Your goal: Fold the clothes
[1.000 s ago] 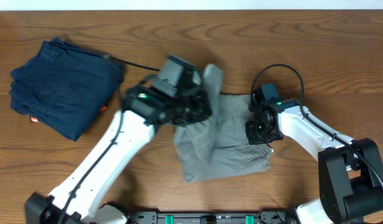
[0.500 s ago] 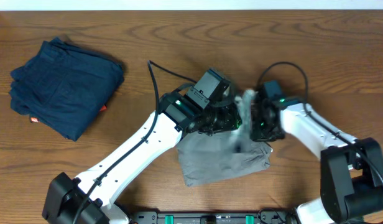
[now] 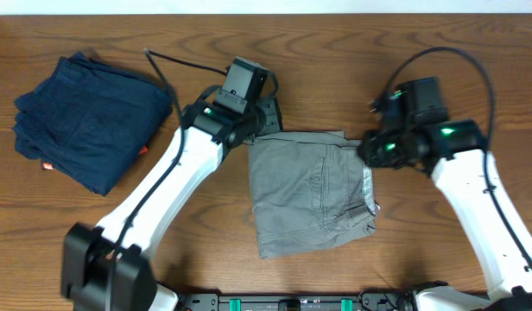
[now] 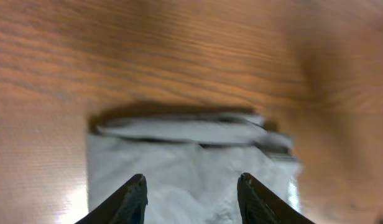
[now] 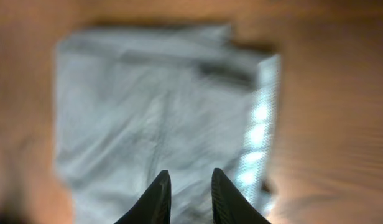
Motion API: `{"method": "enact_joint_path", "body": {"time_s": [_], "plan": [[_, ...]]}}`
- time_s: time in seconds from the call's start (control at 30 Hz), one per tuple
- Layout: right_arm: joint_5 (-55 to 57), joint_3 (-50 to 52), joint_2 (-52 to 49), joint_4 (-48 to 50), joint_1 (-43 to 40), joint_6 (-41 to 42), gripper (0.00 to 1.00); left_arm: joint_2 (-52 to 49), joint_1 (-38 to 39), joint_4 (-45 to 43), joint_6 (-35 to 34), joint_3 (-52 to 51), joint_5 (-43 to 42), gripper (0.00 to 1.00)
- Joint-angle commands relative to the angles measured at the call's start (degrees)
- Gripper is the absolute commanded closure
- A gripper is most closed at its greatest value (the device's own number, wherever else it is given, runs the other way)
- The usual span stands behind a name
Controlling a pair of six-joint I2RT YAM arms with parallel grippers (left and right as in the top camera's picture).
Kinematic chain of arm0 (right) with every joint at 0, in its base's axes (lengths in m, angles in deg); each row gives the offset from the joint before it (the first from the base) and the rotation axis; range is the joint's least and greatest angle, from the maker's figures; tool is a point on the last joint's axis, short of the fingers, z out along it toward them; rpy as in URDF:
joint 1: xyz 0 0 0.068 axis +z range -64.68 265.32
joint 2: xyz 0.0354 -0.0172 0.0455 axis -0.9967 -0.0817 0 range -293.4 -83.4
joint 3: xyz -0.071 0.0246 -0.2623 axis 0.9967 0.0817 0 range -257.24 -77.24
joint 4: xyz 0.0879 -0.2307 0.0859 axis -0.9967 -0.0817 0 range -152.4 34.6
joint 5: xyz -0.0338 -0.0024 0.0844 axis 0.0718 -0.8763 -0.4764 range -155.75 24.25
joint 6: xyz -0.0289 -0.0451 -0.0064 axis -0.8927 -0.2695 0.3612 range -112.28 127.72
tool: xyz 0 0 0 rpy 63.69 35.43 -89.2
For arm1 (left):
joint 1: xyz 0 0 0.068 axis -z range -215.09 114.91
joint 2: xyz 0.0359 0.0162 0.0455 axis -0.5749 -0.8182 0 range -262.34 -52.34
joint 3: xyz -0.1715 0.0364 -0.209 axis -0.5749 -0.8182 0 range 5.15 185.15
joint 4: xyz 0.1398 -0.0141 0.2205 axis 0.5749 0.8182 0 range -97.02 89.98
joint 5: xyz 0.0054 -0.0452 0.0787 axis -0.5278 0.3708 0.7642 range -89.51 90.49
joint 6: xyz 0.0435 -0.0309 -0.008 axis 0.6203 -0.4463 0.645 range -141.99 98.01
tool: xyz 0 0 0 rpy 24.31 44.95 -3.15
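Surface (image 3: 473,52): wood grain.
Navy garment (image 3: 89,121): folded, far left; its red tag (image 3: 47,166) is too small to read.
Gray shorts (image 3: 305,194): centre, folded flat, no longer lifted.
Left end effector (image 4: 191,186): fingers spread, empty, drawn back to the shorts' top-left edge.
Right end effector (image 5: 186,186): narrow gap, empty, withdrawn upward.
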Motion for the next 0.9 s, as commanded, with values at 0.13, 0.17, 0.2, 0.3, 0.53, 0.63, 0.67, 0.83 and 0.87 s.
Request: {"method": "enact_joint_path", "body": {"time_s": [0.13,0.17,0.2,0.3,0.53,0.63,0.67,0.83,0.87], "plan": [[-5.53,9.11,-2.29,0.72,9.88,4.02,0.77,-12.09,-0.02,-0.04,2.71,1.01,2.12,0.51],[-5.57,10.78,-2.32,1.55,10.67,4.87,0.77,-13.27,-0.02,0.20,2.71,1.01,1.95,0.52],[-5.55,12.79,-2.32,2.62,11.54,5.86,0.77,-14.53,-0.02,0.66,2.71,1.01,1.70,0.52],[-5.51,18.16,-2.32,4.96,12.94,8.79,0.77,-17.18,-0.02,3.69,2.69,1.01,0.09,0.52],[2.93,27.21,-2.32,10.08,11.21,23.56,0.78,-19.43,0.02,20.11,2.69,1.01,-1.18,0.64],[9.94,28.81,-2.32,14.12,8.37,26.93,0.78,-19.41,0.02,27.06,2.69,1.01,-1.29,0.71],[11.87,28.94,-2.32,15.45,7.19,27.32,0.78,-19.41,0.02,28.96,2.69,1.01,-1.66,0.73],[18.56,28.92,-2.32,29.07,0.26,22.18,0.80,-18.64,0.02,33.64,5.66,1.01,-11.17,0.78],[18.71,28.92,-2.32,33.16,-0.83,19.19,0.79,-18.10,0.02,33.73,5.70,1.03,-12.59,0.78]]}}
